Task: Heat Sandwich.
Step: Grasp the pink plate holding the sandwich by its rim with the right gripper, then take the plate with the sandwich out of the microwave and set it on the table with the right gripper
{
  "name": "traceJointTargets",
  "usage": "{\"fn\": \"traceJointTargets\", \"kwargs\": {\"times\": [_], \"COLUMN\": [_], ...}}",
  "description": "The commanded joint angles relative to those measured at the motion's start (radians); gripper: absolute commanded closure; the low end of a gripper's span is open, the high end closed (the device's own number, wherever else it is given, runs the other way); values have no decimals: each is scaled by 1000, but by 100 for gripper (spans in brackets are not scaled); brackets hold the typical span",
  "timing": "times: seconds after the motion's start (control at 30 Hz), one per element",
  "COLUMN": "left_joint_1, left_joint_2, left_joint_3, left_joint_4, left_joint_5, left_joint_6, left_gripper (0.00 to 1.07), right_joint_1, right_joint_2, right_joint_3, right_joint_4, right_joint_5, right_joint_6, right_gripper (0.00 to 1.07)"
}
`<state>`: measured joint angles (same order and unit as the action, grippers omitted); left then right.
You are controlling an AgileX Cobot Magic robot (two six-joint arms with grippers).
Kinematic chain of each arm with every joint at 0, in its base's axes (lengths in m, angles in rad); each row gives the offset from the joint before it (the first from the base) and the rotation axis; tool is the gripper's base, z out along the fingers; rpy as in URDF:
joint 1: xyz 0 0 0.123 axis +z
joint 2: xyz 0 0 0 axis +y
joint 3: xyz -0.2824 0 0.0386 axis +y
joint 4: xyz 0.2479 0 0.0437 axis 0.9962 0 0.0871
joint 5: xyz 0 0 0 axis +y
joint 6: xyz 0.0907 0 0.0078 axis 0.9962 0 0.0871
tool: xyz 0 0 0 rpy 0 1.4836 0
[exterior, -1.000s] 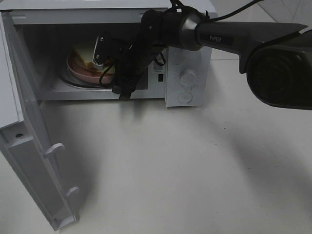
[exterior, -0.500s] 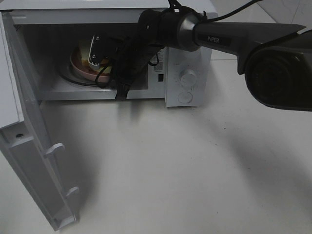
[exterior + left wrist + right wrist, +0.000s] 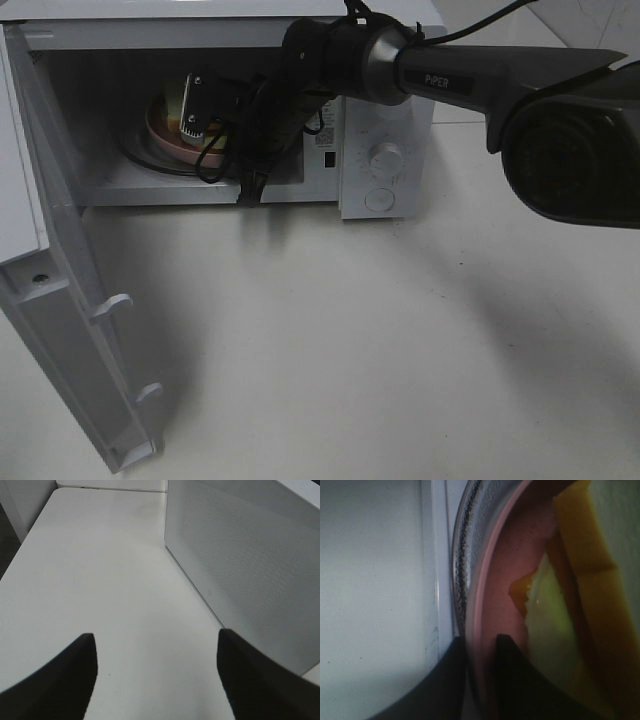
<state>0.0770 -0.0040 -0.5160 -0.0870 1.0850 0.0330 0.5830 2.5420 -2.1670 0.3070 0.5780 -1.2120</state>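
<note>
Right wrist view shows the right gripper (image 3: 480, 645) pinching the rim of the pink plate (image 3: 512, 550) with the sandwich (image 3: 580, 580) on it inside the microwave (image 3: 385, 110), the left gripper (image 3: 155, 680) waits wide open, and I think letting go, closing the door (image 3: 60, 330) and starting the heat are left.

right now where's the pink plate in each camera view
Exterior high: the pink plate sits inside the open microwave, at the cavity's left, partly behind the right gripper.
Left wrist: not in it; only the table and the microwave's white side panel show.
Right wrist: its rim curves through the middle, pinched between the gripper's fingers, with the sandwich on it.
Shared landmark: the sandwich on the plate, in the exterior and right wrist views.
</note>
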Motion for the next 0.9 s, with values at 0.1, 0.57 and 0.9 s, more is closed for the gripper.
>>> {"fn": "traceJointTargets", "kwargs": {"times": [0.1,0.57,0.9], "left_joint_1": [2,2,2], "left_joint_2": [-6,-6,-6], "left_joint_3": [1,1,1], "left_joint_4": [-4,-4,-4], "left_joint_5": [-16,-16,-16], "left_joint_6": [1,1,1], "left_gripper": [41,41,41], "right_joint_1": [-13,24,60], "right_joint_2": [-6,-61,-79], "right_joint_3": [5,5,5], "right_joint_4": [-20,-28,-71], "right_joint_5": [76,125,156], "right_joint_6": [21,21,39], "right_gripper": [107,107,107]}}
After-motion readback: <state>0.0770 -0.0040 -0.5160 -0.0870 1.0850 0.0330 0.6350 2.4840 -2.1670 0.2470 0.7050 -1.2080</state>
